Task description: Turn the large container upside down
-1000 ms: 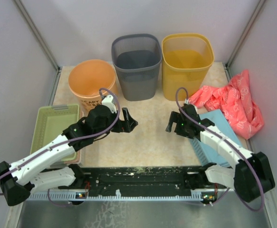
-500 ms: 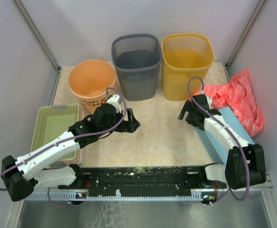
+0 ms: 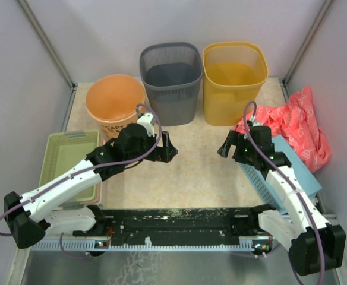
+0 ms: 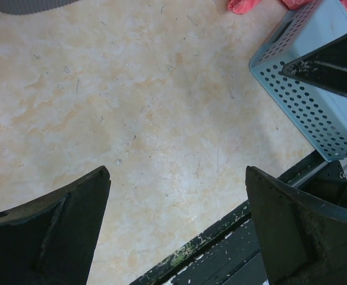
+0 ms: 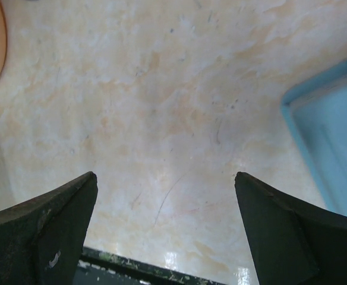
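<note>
Left end effector [image 3: 169, 148] spread wide, gripping nothing, high over desk [image 3: 197, 172] near orange bucket [image 3: 114, 104]. At the back, grey mesh bin [image 3: 172, 89], then large yellow container [image 3: 233, 89] upright just beside it. Right end effector [image 3: 224, 147] likewise spread and empty, beside blue basket [image 3: 304, 178].

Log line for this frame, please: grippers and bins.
left gripper: open, empty | right gripper: open, empty | gray bin: upright | yellow bin: upright

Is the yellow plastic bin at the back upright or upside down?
Upright: the yellow plastic bin stands with its open mouth facing up.
</note>
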Action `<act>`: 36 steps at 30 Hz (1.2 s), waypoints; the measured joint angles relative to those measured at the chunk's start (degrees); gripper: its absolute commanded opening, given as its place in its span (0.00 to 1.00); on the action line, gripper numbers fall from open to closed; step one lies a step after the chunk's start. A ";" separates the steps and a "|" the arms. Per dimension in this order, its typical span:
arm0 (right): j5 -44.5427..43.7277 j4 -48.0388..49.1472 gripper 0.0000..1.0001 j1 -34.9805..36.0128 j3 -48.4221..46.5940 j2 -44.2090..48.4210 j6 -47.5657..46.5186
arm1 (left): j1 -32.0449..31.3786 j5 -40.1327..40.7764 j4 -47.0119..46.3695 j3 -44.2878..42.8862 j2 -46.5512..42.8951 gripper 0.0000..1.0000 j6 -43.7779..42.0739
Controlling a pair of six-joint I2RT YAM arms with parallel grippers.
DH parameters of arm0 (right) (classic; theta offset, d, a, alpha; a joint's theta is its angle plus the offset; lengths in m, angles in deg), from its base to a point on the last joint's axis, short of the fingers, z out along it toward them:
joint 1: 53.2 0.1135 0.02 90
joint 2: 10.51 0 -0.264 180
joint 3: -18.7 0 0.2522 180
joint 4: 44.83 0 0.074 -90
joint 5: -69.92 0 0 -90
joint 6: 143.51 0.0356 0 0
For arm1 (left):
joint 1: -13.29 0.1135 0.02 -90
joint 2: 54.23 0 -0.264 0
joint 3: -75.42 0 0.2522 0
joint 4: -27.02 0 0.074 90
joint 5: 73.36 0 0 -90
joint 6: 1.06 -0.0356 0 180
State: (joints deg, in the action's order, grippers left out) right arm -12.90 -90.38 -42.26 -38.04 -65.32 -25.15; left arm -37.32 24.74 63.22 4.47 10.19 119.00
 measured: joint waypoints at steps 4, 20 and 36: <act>5.01 0.52 0.98 0.02 4.87 0.98 -0.24 | 0.02 -2.05 -0.66 0.39 -0.07 0.99 -0.20; -8.83 -1.88 0.98 -0.48 -7.10 -14.32 2.93 | 0.04 -1.81 -1.07 2.82 -1.99 0.99 -0.81; -9.68 -5.99 0.98 -0.63 -31.95 -4.74 -3.82 | 2.91 -6.47 -2.62 -30.58 25.81 0.99 -6.60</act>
State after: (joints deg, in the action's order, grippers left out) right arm -22.58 -96.37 -42.90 -70.00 -70.06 -28.97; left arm -34.42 18.27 60.60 -26.11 36.00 112.40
